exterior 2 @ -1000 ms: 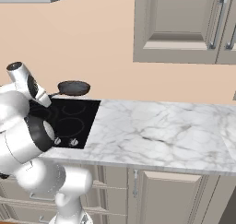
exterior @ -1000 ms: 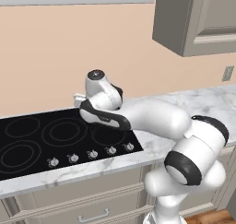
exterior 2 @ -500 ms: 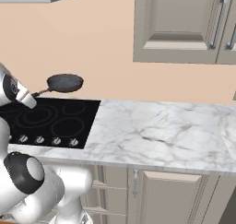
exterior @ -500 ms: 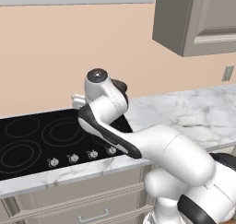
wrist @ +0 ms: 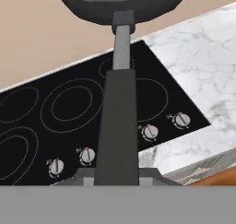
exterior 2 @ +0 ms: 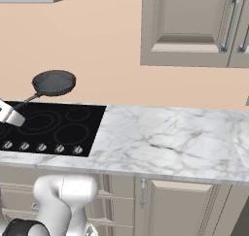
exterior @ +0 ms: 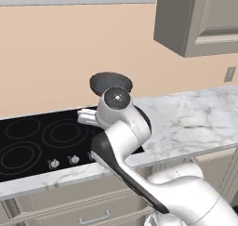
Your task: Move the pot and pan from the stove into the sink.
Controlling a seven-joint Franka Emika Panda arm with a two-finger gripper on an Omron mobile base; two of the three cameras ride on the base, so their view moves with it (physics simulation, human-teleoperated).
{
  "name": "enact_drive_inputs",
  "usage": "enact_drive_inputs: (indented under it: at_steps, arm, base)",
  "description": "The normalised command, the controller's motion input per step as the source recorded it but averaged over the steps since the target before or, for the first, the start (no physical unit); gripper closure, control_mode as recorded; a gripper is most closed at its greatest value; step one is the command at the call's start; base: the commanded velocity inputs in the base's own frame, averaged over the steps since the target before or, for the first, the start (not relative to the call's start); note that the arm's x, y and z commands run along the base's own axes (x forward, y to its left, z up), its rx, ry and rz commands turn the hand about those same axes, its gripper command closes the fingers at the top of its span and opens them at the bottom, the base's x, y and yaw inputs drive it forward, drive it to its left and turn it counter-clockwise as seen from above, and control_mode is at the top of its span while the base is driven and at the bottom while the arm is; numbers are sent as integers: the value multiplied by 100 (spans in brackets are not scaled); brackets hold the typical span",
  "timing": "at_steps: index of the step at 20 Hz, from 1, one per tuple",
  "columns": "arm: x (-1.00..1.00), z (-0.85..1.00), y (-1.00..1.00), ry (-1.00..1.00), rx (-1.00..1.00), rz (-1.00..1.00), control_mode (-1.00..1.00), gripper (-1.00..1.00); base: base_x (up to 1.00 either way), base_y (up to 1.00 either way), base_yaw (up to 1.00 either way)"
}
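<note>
Above stove (exterior 2: 48, 126), empty pan (exterior 2: 53, 82) in end effector (exterior 2: 10, 114).

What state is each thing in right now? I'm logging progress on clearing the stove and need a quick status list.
pan: lifted clear of the cooktop, held by its long handle.
gripper: shut on the pan's handle.
stove: bare, nothing on its burners.
upper cabinets: doors closed.
counter: bare marble beside the stove.

White marble counter (exterior 2: 160, 138) carries black stove (exterior 2: 48, 128) (knob row (wrist: 115, 144) along front).
</note>
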Motion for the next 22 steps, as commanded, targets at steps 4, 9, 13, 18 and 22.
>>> enact_drive_inputs:
  at_steps: [4, 9, 13, 18, 22]
  arm:
    - [-100, 30, -24, -8, 0, 7, -100, 100]
    - [-100, 31, -26, -6, 0, 6, -100, 100]
    - [-100, 29, -28, -3, 0, 4, -100, 100]
    - [-72, 9, -11, -1, -2, 1, -100, 100]
    - [-2, 1, 0, -1, 0, 0, -100, 100]
  base:
    - [0, 0, 0]
    - [0, 0, 0]
    - [0, 0, 0]
    - [0, 0, 0]
    - [0, 0, 0]
